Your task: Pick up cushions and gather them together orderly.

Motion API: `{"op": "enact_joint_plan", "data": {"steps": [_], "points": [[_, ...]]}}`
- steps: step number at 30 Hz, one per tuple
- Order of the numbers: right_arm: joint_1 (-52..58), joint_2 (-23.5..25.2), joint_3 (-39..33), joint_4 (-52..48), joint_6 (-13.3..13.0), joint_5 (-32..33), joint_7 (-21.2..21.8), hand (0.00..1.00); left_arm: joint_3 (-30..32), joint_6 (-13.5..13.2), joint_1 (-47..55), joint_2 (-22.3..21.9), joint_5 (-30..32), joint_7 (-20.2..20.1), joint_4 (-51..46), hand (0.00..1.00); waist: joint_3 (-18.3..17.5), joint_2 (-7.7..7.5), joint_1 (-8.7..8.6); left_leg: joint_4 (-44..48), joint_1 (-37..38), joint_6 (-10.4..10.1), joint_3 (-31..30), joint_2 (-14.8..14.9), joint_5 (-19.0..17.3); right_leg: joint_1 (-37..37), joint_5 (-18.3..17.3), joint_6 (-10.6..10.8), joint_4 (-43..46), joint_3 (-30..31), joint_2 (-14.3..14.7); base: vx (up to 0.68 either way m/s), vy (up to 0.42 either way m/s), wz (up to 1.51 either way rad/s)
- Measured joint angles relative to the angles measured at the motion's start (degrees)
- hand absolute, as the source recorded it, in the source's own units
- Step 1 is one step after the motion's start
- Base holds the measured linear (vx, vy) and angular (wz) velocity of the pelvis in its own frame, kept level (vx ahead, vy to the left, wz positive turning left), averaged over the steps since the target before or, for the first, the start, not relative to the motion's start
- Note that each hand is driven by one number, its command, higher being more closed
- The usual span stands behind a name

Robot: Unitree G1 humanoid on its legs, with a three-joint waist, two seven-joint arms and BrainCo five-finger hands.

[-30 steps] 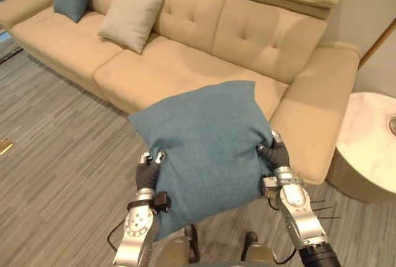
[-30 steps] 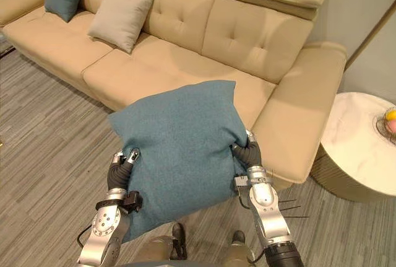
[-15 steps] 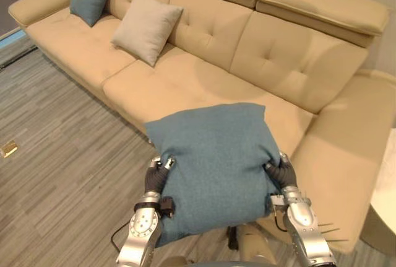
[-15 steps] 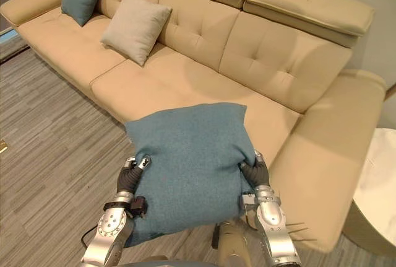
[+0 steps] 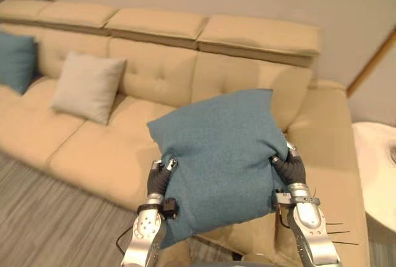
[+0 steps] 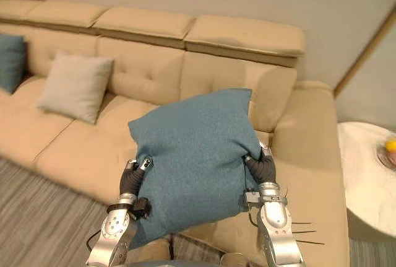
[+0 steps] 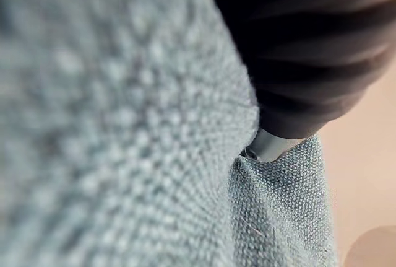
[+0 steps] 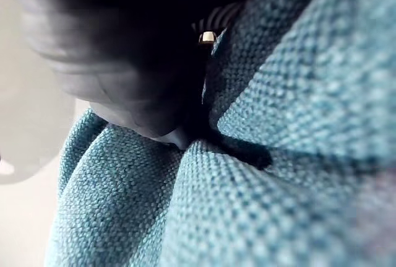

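From my remote seat I saw the teal cushion (image 5: 223, 155) held up off everything, in front of the chest and between the two arms. It hung tilted, one corner highest, over the right end of the tan sofa (image 5: 260, 38). The left hand (image 5: 158, 180) was at the cushion's left edge. Its silver-tipped fingers (image 6: 140, 163) lay over the front of the cloth and pinched the edge. In the left wrist view I saw a silver part of that hand pressed into the weave, with the cloth puckered around it. The right hand (image 5: 291, 169) was at the cushion's right edge, where the cloth creased deeply inward. I could see that hand's dark fingers curled over the edge, pinching the cloth. The right wrist view gave me its dark cover tight against bunched teal cloth. Two more cushions sat on the sofa seat, leaning on the backrest well to the left of the held one. A beige cushion (image 5: 86, 86) stood near the middle of the seat. A far teal cushion (image 5: 15, 61) stood beyond it at the left end, apart from the beige one. A round white table (image 6: 365, 174) stood just past the sofa's right arm. Grey striped floor (image 5: 43, 230) ran along the front of the sofa.
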Motion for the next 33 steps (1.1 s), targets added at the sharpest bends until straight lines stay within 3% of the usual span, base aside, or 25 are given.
{"op": "enact_joint_plan", "data": {"steps": [2,4,5,7,9,16,20,24,29,33], "points": [[-0.41,0.06,0.34,0.44,0.0,-1.24,0.04,1.0,0.01,0.28,0.46,0.68,0.23,-0.01,0.0,1.0,-0.23,-0.93,0.04,0.34,1.14,1.48,4.72,-0.53,-0.42,-0.45,1.8,1.88,-1.74,1.48,-1.46,0.12,0.249,-1.15],[-3.88,0.03,2.07,4.83,-0.01,-1.54,0.07,1.0,1.9,0.3,0.58,1.27,0.47,-0.04,0.0,1.0,-0.24,-0.89,0.52,0.1,2.62,1.65,8.54,-0.56,-0.49,-1.42,4.88,1.58,-3.24,1.57,-2.03,0.07,0.146,-1.15],[-5.12,0.07,2.74,6.36,-0.01,-1.54,0.08,1.0,2.58,0.3,0.57,1.37,0.47,-0.02,0.0,1.0,-0.29,-0.82,0.53,-0.6,3.14,1.66,9.65,-0.4,-0.49,-1.85,5.68,1.13,-3.52,-0.08,-2.1,0.04,0.069,-1.07],[-8.18,0.07,4.87,9.78,0.0,-1.57,0.08,1.0,4.58,0.3,0.43,1.97,0.55,0.02,0.52,1.0,-0.32,-0.77,0.64,-4.01,4.93,2.44,12.78,-0.24,0.03,-2.86,7.24,-0.47,-4.72,-10.1,-2.8,0.01,0.016,-0.8],[-9.02,0.08,5.38,11.46,0.0,-1.67,0.08,1.0,4.92,0.31,0.54,1.99,1.3,0.12,1.07,1.0,-0.33,-0.7,0.65,-5.64,5.87,2.75,13.54,-0.29,0.3,-2.62,7.88,-1.24,-6.05,-12.83,-2.59,0.0,-0.035,-0.37],[-13.87,-0.2,6.82,17.82,0.02,-5.21,-0.61,1.0,5.9,0.43,-2.81,1.94,5.4,2.2,6.18,1.0,-0.49,-0.43,0.67,-9.7,5.88,1.7,13.19,-0.27,2.7,-2.0,11.34,-3.17,-12.29,-13.34,-2.03,-0.04,-0.055,-0.08],[-22.97,-0.16,8.12,22.07,0.09,-7.61,-4.53,1.0,6.37,1.24,-13.04,4.04,6.32,6.55,11.6,1.0,1.05,-0.37,0.98,-9.65,0.82,1.25,11.88,-0.08,4.65,-5.6,13.97,-3.82,-14.25,-15.12,-1.98,-0.12,-0.095,0.1],[-36.97,-0.01,7.82,26.75,0.21,-8.7,-10.36,1.0,7.77,1.74,-28.94,6.71,8.23,11.28,15.91,1.0,6.67,-0.42,2.52,-6.45,-7.15,1.25,11.14,0.92,6.03,-11.85,17.6,-3.39,-14.19,-15.98,-1.44,-0.18,-0.083,0.03],[-44.62,0.05,3.47,26.74,1.24,-10.72,-14.5,1.0,7.69,3.28,-45.12,8.83,10.29,14.34,20.91,1.0,9.58,-0.36,3.88,-2.4,-13.85,1.19,8.14,2.16,6.07,-16.17,18.18,-3.41,-12.39,-19.25,-0.66,-0.14,-0.051,0.22],[-57.6,0.03,-1.75,26.79,1.54,-12.86,-18.9,1.0,5.47,3.84,-64.84,13.97,10.61,17.61,28.01,1.0,13.55,-0.63,3.97,-1.35,-18.5,1.5,7.06,2.25,7.04,-20.13,18.78,-3.57,-11.34,-20.42,-1.03,-0.12,-0.027,0.16]]}}
